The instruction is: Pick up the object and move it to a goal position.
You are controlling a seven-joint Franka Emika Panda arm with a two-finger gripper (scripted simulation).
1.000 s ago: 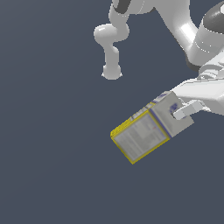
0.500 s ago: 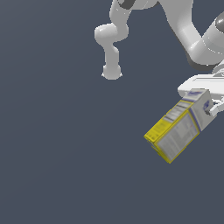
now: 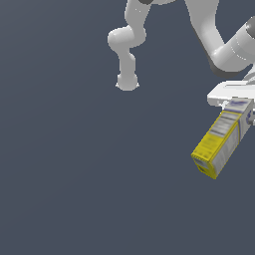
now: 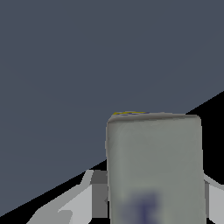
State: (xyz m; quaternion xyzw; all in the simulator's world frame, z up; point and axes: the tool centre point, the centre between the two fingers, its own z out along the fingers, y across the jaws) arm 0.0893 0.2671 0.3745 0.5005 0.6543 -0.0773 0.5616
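The object [image 3: 219, 142] is a small carton with a yellow lower end and a white-grey upper part with fine print. It hangs tilted in the air at the exterior view's right, yellow end pointing down. My gripper [image 3: 242, 107] is shut on its upper end, partly cut off by the frame edge. The lower middle of the wrist view shows the carton's grey-white face [image 4: 155, 168] with a blurred blue mark, a thin yellow edge at its far end, and one finger [image 4: 98, 192] beside it.
The arm's white links [image 3: 219, 45] and base [image 3: 127, 82] stand at the back of the exterior view. A plain dark grey surface [image 3: 74, 174] lies under everything. In the wrist view that surface ends at a black edge [image 4: 216, 105].
The gripper has carried the carton toward the exterior view's right and slightly upward. The carton has turned, so its narrow side and yellow end face the camera more.
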